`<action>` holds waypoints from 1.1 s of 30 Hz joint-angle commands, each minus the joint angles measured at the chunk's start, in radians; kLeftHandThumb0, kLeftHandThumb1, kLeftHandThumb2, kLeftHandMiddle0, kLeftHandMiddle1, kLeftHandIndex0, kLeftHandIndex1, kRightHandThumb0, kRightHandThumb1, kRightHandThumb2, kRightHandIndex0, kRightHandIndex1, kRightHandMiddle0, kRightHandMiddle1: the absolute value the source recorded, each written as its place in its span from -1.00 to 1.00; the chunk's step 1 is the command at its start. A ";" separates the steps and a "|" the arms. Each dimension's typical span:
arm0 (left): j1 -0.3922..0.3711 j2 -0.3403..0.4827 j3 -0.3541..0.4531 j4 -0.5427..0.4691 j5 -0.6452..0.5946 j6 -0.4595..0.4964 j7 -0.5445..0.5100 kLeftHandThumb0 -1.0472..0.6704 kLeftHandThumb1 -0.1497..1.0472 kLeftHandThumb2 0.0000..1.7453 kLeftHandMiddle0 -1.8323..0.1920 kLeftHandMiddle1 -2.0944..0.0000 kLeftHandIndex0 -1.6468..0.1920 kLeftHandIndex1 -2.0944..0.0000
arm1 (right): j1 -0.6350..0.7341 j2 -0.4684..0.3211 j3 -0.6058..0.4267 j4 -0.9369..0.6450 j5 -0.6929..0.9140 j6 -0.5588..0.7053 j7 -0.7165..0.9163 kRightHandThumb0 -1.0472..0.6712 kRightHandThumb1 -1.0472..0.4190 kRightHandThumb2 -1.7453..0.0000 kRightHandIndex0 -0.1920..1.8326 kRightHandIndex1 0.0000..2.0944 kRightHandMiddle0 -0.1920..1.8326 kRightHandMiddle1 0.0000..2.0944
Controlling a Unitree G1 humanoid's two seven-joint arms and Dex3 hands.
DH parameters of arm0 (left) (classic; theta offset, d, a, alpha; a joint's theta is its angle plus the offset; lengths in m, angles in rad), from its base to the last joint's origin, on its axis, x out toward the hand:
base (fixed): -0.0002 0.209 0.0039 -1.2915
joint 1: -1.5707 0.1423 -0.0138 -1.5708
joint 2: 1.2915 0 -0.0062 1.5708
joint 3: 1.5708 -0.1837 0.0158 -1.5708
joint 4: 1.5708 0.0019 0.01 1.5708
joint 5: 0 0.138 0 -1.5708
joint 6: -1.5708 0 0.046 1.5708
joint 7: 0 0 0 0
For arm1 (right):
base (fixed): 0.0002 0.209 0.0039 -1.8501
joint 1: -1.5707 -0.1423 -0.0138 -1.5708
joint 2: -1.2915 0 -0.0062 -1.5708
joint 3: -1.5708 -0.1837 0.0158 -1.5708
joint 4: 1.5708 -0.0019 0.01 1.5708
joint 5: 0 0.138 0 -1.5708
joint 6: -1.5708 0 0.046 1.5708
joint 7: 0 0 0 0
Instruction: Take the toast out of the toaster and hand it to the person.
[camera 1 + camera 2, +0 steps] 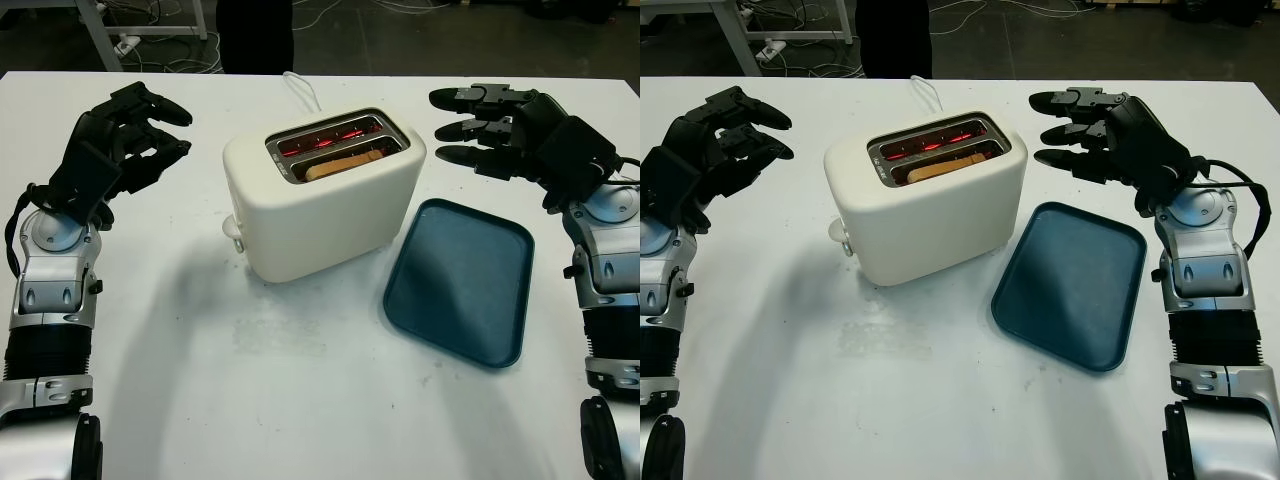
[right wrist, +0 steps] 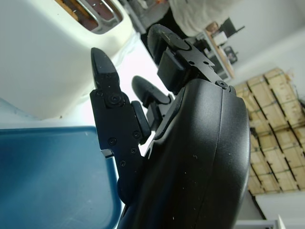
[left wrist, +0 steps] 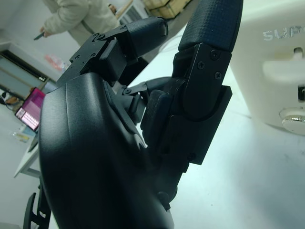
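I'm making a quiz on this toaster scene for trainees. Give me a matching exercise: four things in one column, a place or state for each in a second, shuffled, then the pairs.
Things:
1. toast
2. tray
3. left hand
4. right hand

Places or states:
A. open, above the table on the toaster's lever side
B. dark blue, bare, flat on the table
C. open, beyond the tray's far edge
D. sitting in the near slot of the toaster

Pairs: 1-D, 2-B, 3-A, 4-C
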 commanded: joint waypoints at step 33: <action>0.008 -0.002 0.009 0.002 -0.004 -0.015 0.003 -1.00 0.79 -0.87 0.30 -0.21 0.25 -0.12 | -0.386 0.053 0.095 0.048 -0.041 -0.169 0.013 -0.23 -0.35 0.99 -0.35 0.01 0.02 -0.83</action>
